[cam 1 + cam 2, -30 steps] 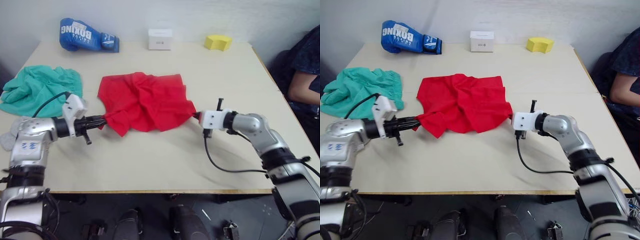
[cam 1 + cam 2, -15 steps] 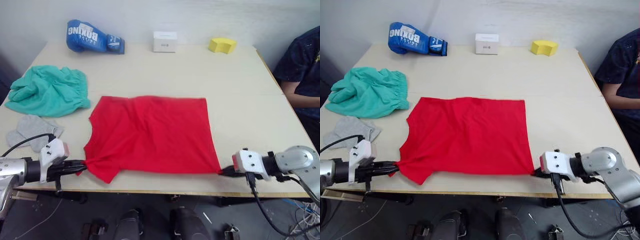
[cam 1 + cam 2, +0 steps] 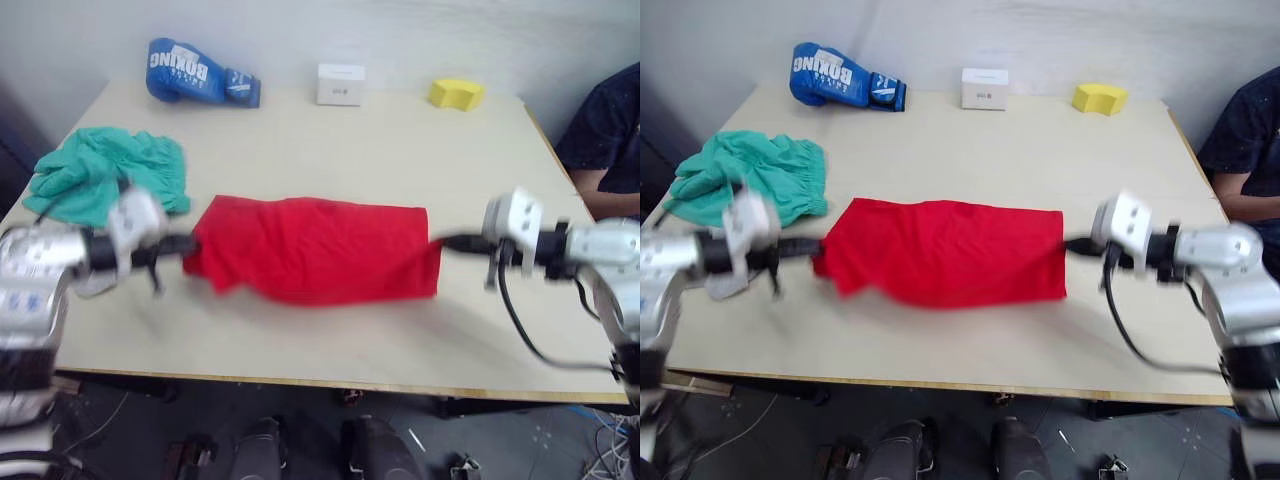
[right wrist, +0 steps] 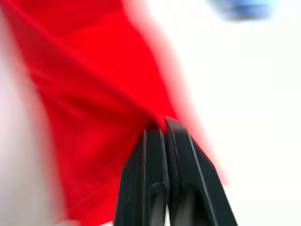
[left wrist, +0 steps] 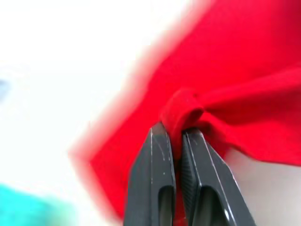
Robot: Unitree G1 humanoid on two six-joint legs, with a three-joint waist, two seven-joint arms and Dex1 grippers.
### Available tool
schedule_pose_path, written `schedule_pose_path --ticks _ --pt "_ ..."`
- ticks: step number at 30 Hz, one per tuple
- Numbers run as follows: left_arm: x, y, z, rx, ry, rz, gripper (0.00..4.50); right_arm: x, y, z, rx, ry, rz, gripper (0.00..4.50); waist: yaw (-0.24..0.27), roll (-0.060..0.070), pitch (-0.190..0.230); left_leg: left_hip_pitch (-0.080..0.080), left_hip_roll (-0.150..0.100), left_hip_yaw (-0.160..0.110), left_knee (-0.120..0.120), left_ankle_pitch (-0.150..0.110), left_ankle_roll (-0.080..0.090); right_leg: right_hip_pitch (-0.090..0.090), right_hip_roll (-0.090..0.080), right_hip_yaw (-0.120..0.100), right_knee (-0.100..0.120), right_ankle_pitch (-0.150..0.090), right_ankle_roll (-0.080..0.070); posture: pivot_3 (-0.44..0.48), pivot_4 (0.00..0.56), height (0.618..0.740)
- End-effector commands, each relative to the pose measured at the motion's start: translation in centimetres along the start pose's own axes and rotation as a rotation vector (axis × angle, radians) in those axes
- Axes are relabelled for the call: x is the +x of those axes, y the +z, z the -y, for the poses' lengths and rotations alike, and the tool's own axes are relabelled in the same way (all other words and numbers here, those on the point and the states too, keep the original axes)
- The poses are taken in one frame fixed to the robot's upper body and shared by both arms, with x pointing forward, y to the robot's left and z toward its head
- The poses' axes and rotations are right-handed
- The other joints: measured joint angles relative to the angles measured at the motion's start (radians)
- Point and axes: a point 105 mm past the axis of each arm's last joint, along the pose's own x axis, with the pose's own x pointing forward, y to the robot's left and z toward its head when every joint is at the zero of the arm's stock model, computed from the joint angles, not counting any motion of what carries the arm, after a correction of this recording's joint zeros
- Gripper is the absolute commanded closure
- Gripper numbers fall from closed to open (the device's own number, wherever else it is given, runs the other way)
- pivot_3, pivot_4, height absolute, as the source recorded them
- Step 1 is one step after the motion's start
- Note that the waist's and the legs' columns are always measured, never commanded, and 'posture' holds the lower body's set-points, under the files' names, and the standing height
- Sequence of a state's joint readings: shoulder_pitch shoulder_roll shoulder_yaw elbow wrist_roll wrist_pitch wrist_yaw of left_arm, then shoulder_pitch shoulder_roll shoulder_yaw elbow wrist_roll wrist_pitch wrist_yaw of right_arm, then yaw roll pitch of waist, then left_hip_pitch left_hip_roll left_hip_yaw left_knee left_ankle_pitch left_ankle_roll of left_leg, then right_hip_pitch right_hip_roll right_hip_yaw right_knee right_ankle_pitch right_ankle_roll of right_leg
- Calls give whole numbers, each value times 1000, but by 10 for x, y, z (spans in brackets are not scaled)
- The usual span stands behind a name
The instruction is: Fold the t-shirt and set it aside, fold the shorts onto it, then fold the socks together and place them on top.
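Note:
The red t-shirt (image 3: pixel 312 247) is held up by its near edge over the middle of the table. My left gripper (image 3: pixel 186 243) is shut on its left end, where a pinched roll of red cloth (image 5: pixel 182 108) sits between the fingers. At the shirt's right end my right gripper (image 3: pixel 447 242) is shut on the cloth (image 4: pixel 94 94). The teal shorts (image 3: pixel 105 172) lie crumpled at the table's left side, beyond my left arm. The socks are mostly hidden.
A blue boxing glove (image 3: pixel 196 72), a white box (image 3: pixel 341 84) and a yellow block (image 3: pixel 457 93) stand along the table's far edge. A person's dark sleeve (image 3: pixel 605 130) is at the right side of the table (image 3: pixel 330 330).
Both grippers have carried the near edge of the flat t-shirt away from the front edge and over toward the far edge, shaking it out. The camera has also shifted.

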State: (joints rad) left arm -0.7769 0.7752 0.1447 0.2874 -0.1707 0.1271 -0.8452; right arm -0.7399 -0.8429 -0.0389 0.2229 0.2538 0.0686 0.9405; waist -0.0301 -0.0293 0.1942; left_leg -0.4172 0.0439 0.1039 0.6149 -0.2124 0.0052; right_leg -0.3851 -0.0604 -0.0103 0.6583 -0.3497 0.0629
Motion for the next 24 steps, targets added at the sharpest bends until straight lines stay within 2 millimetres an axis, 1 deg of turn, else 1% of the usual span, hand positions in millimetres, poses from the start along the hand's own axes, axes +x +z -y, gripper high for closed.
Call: schedule_pose_path --ticks 1,2,3,4,5,6,7,8,10,11,12,13,14,15,16,17,19,20,21,22,23,24 --pt "-3 58 -91 116 516 155 4500 -23 50 84 -215 -456 151 4459 2 0 0 -5 -1 2 1 0 0 -6 0 1 1 0 0 0 150 740" --pt "-8 83 -111 173 642 227 4500 -29 68 100 -285 -557 201 4459 2 0 0 -11 -1 3 2 4 -5 -11 0 1 1 1 2 0 150 740" --pt "-16 109 -124 255 740 298 4500 -36 83 112 -362 -644 238 4459 0 0 0 -15 0 5 4 4 -6 -15 0 1 2 1 2 0 150 740" --pt "-25 133 -132 337 819 370 4500 -43 96 121 -443 -720 265 4459 -2 -1 0 -19 1 8 5 3 -6 -20 0 1 4 1 3 0 150 740" --pt "-36 165 -135 448 857 445 4500 -52 110 129 -513 -787 290 4459 -2 -1 0 -24 2 12 6 3 -5 -26 0 0 4 1 4 0 150 740" --pt "-43 189 -134 555 864 493 4500 -57 117 132 -561 -817 300 4459 -2 -2 1 -25 1 18 5 1 -4 -30 -2 -4 4 2 5 0 150 740" --pt "-44 204 -127 651 815 517 4500 -60 117 131 -601 -818 296 4459 -2 -2 1 -27 2 21 5 -2 -4 -33 -3 -9 3 2 5 0 150 740" --pt "-42 210 -118 726 748 522 4500 -61 114 128 -628 -806 286 4459 -1 -2 1 -27 3 25 4 -3 -4 -34 -4 -13 1 2 5 0 150 740" --pt "-35 203 -105 809 639 499 4500 -56 98 120 -639 -745 244 4459 1 -1 0 -21 4 33 4 -10 -2 -34 -5 -18 3 1 5 0 150 740" --pt "-28 185 -97 784 534 456 4500 -53 87 110 -647 -697 225 4459 2 -1 0 -18 4 36 5 -12 -1 -33 -6 -20 3 1 5 0 150 740" --pt "-24 171 -90 759 459 429 4500 -51 80 102 -652 -664 215 4459 1 -1 0 -16 4 42 5 -13 1 -31 -8 -23 2 1 5 0 150 740" --pt "-20 149 -85 720 392 363 4500 -46 68 92 -644 -606 187 4459 2 -1 0 -12 5 44 5 -14 2 -29 -11 -26 1 1 5 0 150 740" --pt "-17 110 -69 664 257 258 4500 -39 50 72 -645 -503 142 4459 1 0 0 -10 4 47 5 -14 3 -27 -13 -30 0 0 7 0 150 740" --pt "-18 75 -53 619 154 152 4500 -33 28 53 -629 -396 77 4459 -3 0 0 -8 4 48 6 -14 3 -26 -15 -30 2 0 7 0 150 740" --pt "-20 53 -41 583 82 83 4500 -30 14 40 -615 -324 34 4459 -11 0 0 -5 5 50 10 -15 4 -24 -15 -29 4 -1 7 0 150 740" --pt "-27 22 -25 506 16 -19 4500 -31 0 24 -596 -261 6 4459 -18 0 1 -5 5 50 12 -15 5 -24 -16 -28 6 -1 7 0 150 740" --pt "-42 -22 6 433 -76 -179 4500 -39 -28 -3 -532 -171 -45 4459 -29 -2 3 -5 5 50 17 -15 6 -25 -17 -26 13 -1 7 0 150 740" --pt "-49 -37 20 361 -104 -243 4500 -43 -38 -15 -519 -131 -66 4459 -31 -3 3 -5 5 50 18 -14 7 -26 -17 -24 15 0 8 0 150 740" --pt "-55 -48 39 327 -154 -290 4500 -47 -51 -29 -478 -73 -107 4459 -30 -3 3 -5 5 49 19 -14 7 -25 -18 -18 15 0 7 0 150 740" --pt "-60 -55 55 304 -194 -336 4500 -52 -58 -41 -452 -32 -117 4459 -28 -3 3 -4 5 48 18 -14 7 -24 -18 -17 16 0 7 0 150 740" --pt "-66 -63 73 238 -239 -388 4500 -57 -66 -53 -420 15 -137 4459 -27 -3 3 -4 5 47 19 -14 7 -23 -18 -17 16 0 7 0 150 740" --pt "-69 -65 90 220 -281 -400 4500 -65 -79 -65 -356 65 -182 4459 -24 -3 3 -4 5 47 18 -14 7 -23 -18 -16 16 0 7 0 150 740"
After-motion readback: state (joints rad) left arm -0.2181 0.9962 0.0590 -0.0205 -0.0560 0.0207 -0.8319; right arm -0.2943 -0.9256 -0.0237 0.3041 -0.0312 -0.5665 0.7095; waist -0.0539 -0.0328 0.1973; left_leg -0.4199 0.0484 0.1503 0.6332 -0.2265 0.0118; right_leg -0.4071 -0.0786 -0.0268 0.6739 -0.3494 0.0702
